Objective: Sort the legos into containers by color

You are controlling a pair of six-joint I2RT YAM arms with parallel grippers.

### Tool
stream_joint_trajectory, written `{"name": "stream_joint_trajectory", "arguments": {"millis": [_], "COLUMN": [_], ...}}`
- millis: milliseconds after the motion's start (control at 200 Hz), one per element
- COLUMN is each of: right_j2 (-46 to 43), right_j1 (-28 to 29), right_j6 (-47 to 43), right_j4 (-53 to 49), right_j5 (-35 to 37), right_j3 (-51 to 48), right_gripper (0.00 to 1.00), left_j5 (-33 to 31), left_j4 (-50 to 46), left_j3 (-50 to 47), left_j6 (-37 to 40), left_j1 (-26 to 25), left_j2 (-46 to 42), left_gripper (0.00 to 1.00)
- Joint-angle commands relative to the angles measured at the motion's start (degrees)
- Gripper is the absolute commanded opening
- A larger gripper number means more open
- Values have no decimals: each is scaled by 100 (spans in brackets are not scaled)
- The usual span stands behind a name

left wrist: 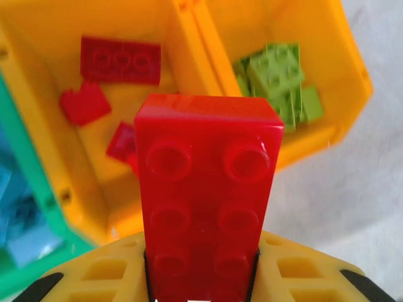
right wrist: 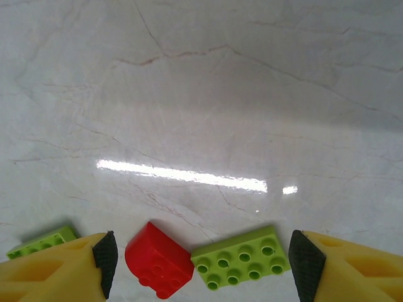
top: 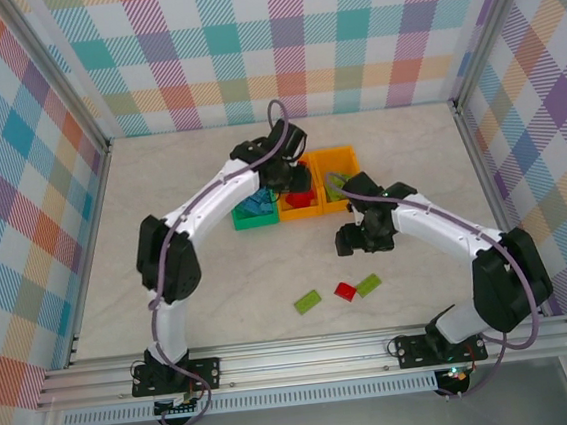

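Note:
My left gripper (left wrist: 201, 280) is shut on a red lego (left wrist: 208, 189), held upright over the orange container (left wrist: 186, 44) that has several red legos (left wrist: 119, 60) in it. The other orange container (left wrist: 343, 82) holds lime green legos (left wrist: 277, 78). At the left, the green container (left wrist: 28, 182) holds blue ones. In the top view the left gripper (top: 282, 172) hangs over the row of containers. My right gripper (top: 358, 237) stands open above the table. Between its fingers (right wrist: 104, 261) lie a red lego (right wrist: 158, 259) and a green lego (right wrist: 242, 257), with another green lego (right wrist: 41, 242) further left.
The three loose legos lie near the front middle of the table: green (top: 307, 301), red (top: 345, 290) and green (top: 369, 284). Checked walls close off the sides and the back. A metal rail (top: 307, 356) runs along the near edge.

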Motion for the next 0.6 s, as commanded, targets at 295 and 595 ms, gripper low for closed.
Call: {"name": "stream_joint_trajectory", "arguments": {"millis": [295, 595], "right_j2": [-327, 262], "right_j1": [751, 1417], "right_j6": [111, -251], "right_j4": [481, 108], "right_j5": [-249, -115], "right_j3": [-563, -359], "right_gripper": [76, 73], "left_j5": [470, 603], "left_j4": [-830, -332], "left_j3": [1714, 1030], "left_j6": [-113, -383], "left_j1": [355, 355], "left_j2": [1345, 556], "left_gripper": [44, 82]}}
